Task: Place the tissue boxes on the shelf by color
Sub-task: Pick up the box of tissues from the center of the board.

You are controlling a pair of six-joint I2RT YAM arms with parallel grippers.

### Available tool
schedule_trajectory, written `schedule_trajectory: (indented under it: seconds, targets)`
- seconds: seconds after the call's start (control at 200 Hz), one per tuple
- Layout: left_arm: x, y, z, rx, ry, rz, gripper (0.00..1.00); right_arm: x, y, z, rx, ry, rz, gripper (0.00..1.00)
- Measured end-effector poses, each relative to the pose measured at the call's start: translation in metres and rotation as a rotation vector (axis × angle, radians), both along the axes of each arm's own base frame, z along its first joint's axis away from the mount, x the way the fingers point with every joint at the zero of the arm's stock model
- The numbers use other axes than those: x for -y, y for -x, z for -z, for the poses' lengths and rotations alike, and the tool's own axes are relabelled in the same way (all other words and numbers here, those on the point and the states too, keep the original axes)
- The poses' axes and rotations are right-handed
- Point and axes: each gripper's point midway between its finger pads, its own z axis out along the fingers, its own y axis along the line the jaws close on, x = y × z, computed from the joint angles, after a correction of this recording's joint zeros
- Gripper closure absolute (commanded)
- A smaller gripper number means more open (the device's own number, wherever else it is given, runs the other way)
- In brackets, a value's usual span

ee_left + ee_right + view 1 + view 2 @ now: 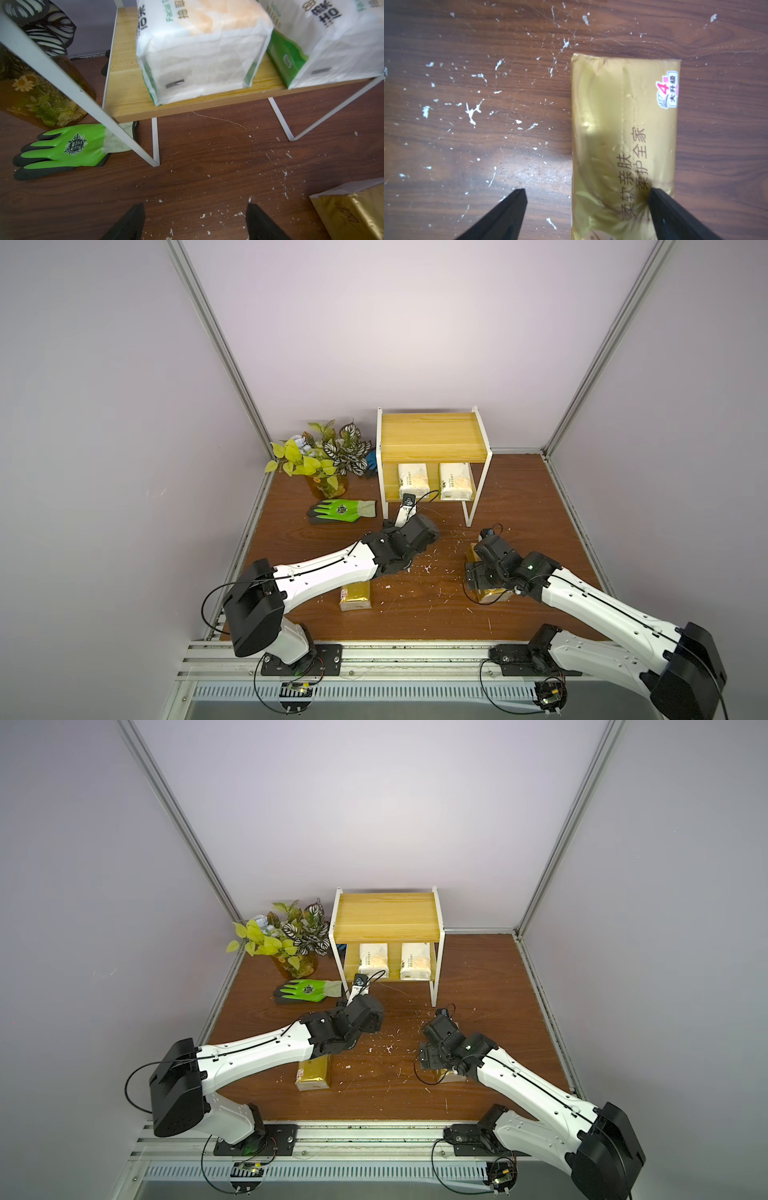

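Observation:
The shelf (432, 435) stands at the back of the table, and two white tissue boxes (413, 479) (456, 481) lie side by side on its lower board (128, 93). A gold tissue box (355, 595) lies on the table, partly under my left arm. A second gold tissue box (623, 135) lies under my right gripper (587, 191), which is open; one finger is over the pack's top and the other over bare table. My left gripper (195, 205) is open and empty, low over the table in front of the left white box (199, 52).
A green and black glove (340, 511) lies left of the shelf's front leg. A potted plant (320, 456) stands behind it by the left wall. White crumbs litter the brown tabletop (415, 614). Walls close in the left, back and right sides.

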Motion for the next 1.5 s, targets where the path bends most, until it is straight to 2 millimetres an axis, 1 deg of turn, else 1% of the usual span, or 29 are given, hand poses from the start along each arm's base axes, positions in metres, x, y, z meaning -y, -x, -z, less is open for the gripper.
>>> schedule_trajectory:
  seconds: [0.25, 0.41, 0.56, 0.816, 1.136, 1.371, 1.451, 1.501]
  targets:
    - [-0.002, 0.004, 0.010, -0.022, -0.010, 0.006, 0.19, 0.011, 0.010, -0.003, -0.014, 0.002, 0.045, 0.01]
    - [-0.002, 0.004, 0.010, -0.022, -0.006, 0.007, 0.19, 0.022, 0.017, -0.003, -0.038, 0.026, 0.081, 0.01]
    - [0.000, 0.004, 0.011, -0.024, -0.002, 0.015, 0.18, 0.025, 0.022, 0.000, -0.059, 0.029, 0.109, 0.01]
    - [-0.002, 0.008, 0.019, -0.041, -0.014, 0.027, 0.18, 0.030, 0.033, 0.014, -0.089, 0.003, 0.154, 0.01]
    - [-0.002, 0.009, 0.013, -0.035, -0.001, 0.033, 0.18, 0.032, 0.039, 0.028, -0.120, -0.012, 0.193, 0.01]
    - [-0.002, 0.009, 0.013, -0.035, 0.001, 0.037, 0.18, 0.034, 0.044, 0.045, -0.152, 0.004, 0.204, 0.01]
    - [-0.002, 0.009, 0.013, -0.036, -0.001, 0.038, 0.18, 0.035, 0.045, 0.047, -0.155, 0.006, 0.208, 0.04]
    - [-0.002, 0.009, 0.014, -0.038, -0.004, 0.039, 0.18, 0.034, 0.044, 0.047, -0.154, 0.002, 0.211, 0.08]
